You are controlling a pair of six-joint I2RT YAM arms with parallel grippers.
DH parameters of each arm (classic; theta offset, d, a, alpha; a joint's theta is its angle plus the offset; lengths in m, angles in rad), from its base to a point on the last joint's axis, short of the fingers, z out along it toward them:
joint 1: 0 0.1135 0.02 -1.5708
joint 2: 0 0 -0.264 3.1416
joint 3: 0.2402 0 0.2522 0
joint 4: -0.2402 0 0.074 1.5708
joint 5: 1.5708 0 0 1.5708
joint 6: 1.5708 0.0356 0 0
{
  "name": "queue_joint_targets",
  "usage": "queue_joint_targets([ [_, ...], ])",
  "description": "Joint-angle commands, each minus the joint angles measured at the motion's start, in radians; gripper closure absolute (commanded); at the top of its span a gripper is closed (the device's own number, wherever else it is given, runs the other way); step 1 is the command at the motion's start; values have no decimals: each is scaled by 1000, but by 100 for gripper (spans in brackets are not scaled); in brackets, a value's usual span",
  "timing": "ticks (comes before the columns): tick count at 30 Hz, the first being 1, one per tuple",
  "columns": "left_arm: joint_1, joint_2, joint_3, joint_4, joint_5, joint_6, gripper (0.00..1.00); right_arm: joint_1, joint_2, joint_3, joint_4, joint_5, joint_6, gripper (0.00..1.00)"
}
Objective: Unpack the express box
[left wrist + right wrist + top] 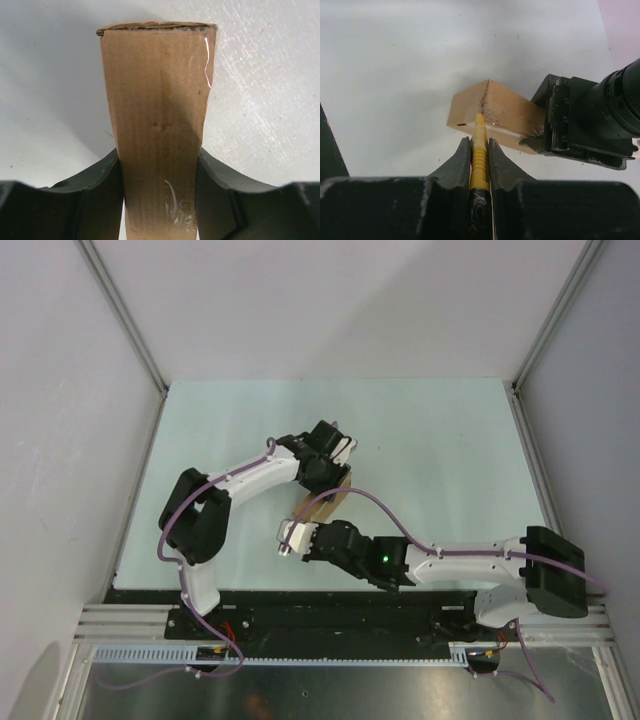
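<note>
Cardboard express box (157,90) points lengthwise from gripping left end effector (159,156); right end effector (479,143) clenches knife (479,165).

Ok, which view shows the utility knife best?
Right wrist: the yellow utility knife sits clamped between the jaws, its tip at the express box edge. Top external doesn't show it clearly; left wrist shows only the box.

Pale greenish table (440,440), matt, faintly speckled. Bears a brown express box (322,506) near the middle, slightly toward the near edge.
</note>
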Motion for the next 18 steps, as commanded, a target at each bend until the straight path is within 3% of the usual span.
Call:
queue_joint_targets([
  [1,4,63,-16,-48,-14,106,93,-10,-68,0,-246,39,56,100],
  [8,2,58,-13,-48,17,93,89,-34,-148,49,-194,-17,117,100],
  [18,-7,55,-8,-50,34,84,79,-62,-36,110,13,-106,137,100],
])
